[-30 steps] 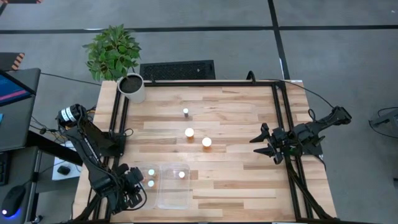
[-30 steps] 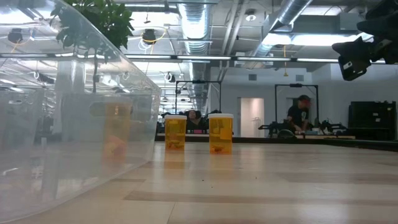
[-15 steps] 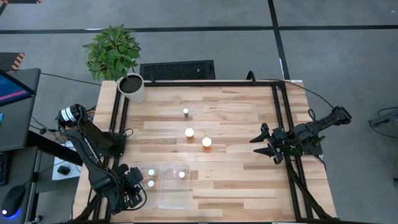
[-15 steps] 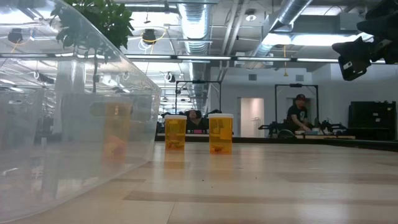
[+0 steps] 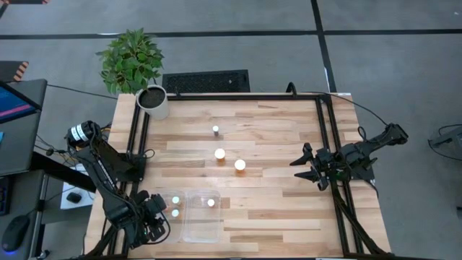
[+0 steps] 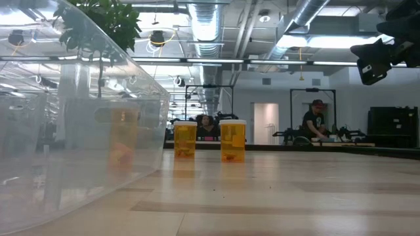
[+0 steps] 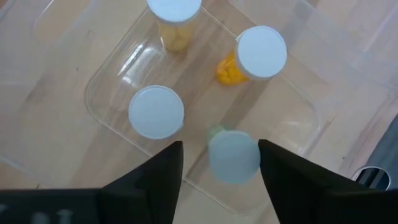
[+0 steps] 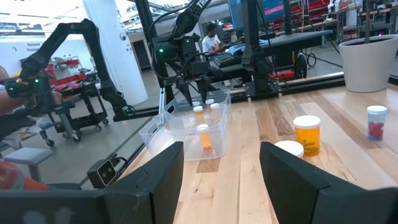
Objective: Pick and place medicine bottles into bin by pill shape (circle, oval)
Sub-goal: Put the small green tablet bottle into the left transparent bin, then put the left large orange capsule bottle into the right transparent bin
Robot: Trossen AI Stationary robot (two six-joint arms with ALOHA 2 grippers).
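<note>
The clear two-compartment bin [image 5: 193, 230] lies at the table's near left. My left gripper [image 5: 160, 215] hovers open over its left compartment. In the left wrist view [image 7: 221, 180] a greenish white-capped bottle [image 7: 233, 155] stands below, between the fingers, with no touch showing. Three more white-capped bottles [image 7: 155, 112] [image 7: 261, 53] [image 7: 174, 9] are in the bin. Two orange bottles [image 5: 219, 153] [image 5: 240, 165] and a small clear one [image 5: 215, 130] stand on the table's middle. My right gripper [image 5: 299, 170] waits open and empty at the right.
A white plant pot [image 5: 153, 101] stands at the far left corner. Black rails [image 5: 325, 144] run along the table's left and right sides. In the low view the bin's wall [image 6: 79, 131] fills the left. A person [image 6: 315, 121] is in the room behind.
</note>
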